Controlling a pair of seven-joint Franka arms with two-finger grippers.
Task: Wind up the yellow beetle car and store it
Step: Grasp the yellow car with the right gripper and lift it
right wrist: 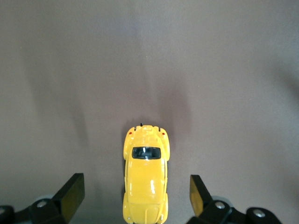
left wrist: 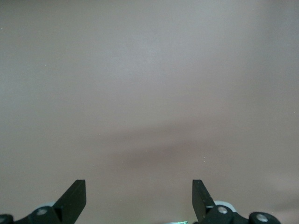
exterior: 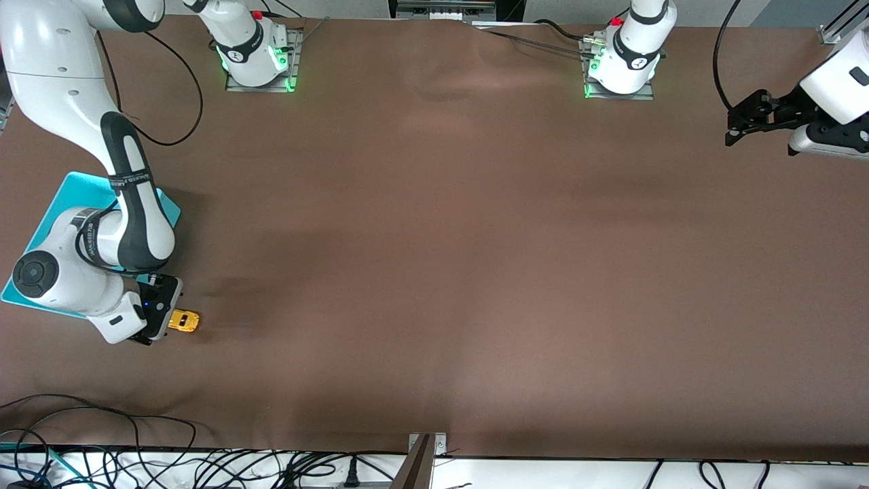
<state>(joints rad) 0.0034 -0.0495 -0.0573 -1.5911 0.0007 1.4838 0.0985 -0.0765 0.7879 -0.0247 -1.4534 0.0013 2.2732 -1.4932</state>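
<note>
The right gripper (right wrist: 135,193) hangs low over the brown cloth-covered table (exterior: 434,272), its two black fingers (right wrist: 70,193) spread wide and empty, with the small glossy yellow beetle-shaped toy car (right wrist: 145,186) lying between them but touching neither. In the right wrist view the car's long axis runs straight out from the gripper, midway between the fingers, so the jaws would close across its narrow width; its dark window and rounded roof face up. From the front view the car (exterior: 184,320) sits on the table at the right arm's end, poking out from under the gripper body toward the table's middle, and just nearer the front camera than the flat turquoise plastic bin (exterior: 58,204), which the white right arm partly covers.

The left gripper (left wrist: 138,198) waits over bare cloth at the left arm's end of the table, fingers likewise wide apart and holding nothing, well apart from the car. The right arm is plainly the nearer one. The coming move looks like a short drop and a squeeze on the car's flanks; the grasp has not yet been made.
</note>
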